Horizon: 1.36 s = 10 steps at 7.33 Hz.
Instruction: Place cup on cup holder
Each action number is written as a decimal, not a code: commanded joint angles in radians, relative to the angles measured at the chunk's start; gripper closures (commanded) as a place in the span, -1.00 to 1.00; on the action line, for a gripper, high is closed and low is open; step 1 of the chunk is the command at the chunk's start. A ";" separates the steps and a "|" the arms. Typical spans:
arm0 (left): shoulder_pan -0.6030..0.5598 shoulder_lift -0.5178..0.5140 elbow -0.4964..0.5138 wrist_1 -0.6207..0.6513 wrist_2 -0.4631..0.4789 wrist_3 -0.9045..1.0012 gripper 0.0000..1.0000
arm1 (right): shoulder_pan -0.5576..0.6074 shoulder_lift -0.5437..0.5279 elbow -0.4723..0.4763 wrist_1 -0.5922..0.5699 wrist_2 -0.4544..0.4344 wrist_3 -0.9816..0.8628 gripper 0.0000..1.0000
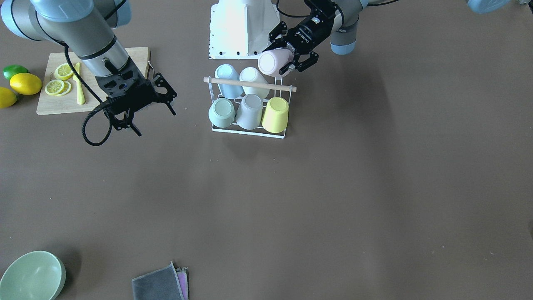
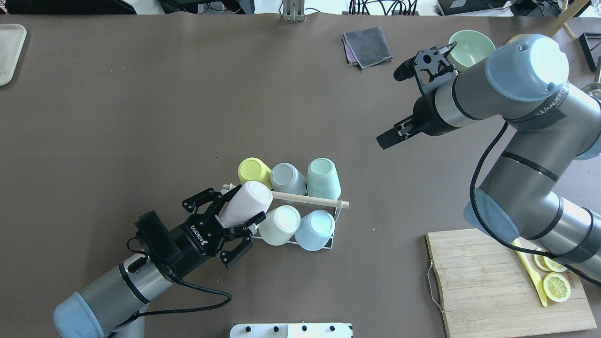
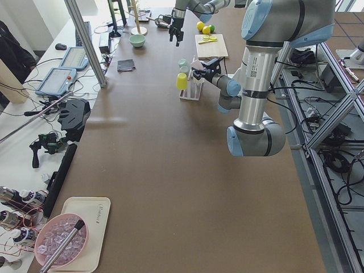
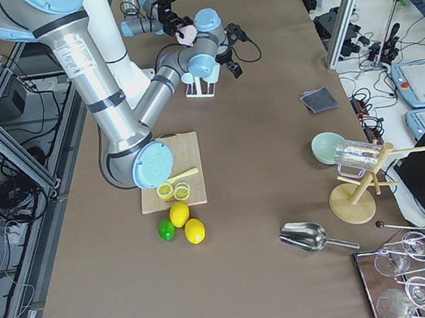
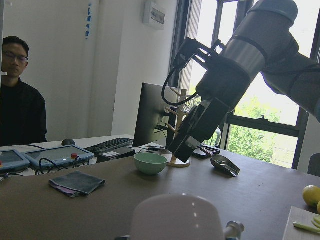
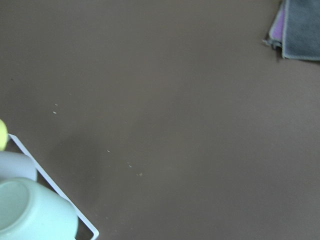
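The cup holder (image 2: 324, 202) stands on the brown bench (image 2: 188, 117) with five cups upside down on it. On the side away from the robot's base sit a yellow cup (image 2: 253, 171), a grey cup (image 2: 287, 178) and a mint cup (image 2: 324, 184). On the near side sit a white cup (image 2: 280, 224) and a light blue cup (image 2: 315, 229).

The sixth place is the holder's near corner, beside the white cup, and the pink cup (image 2: 246, 202) is held above it. It is tilted, mouth toward the arm and base up against the end of the holder's wooden rod (image 2: 305, 199). The left hand (image 2: 230, 217) has its two fingers closed on the cup's sides, only as far apart as the cup is wide. The cup is not on a peg yet — it is held up at the level of the rod.

The right hand (image 2: 418, 94) hangs well away from the holder, above the bench on the robot's right. Its fingers are spread wide and it holds nothing.

A wooden cutting board (image 2: 474, 277) lies to the holder's right — lemon slices (image 2: 556, 286) and a yellow knife (image 2: 530, 274) are on it. Far across the bench from the holder are a green bowl (image 2: 469, 47) and a folded grey cloth (image 2: 368, 44).
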 commanded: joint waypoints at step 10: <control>-0.027 -0.003 0.051 -0.001 -0.003 0.001 1.00 | 0.778 -0.492 -0.320 -0.058 0.291 -0.555 -1.00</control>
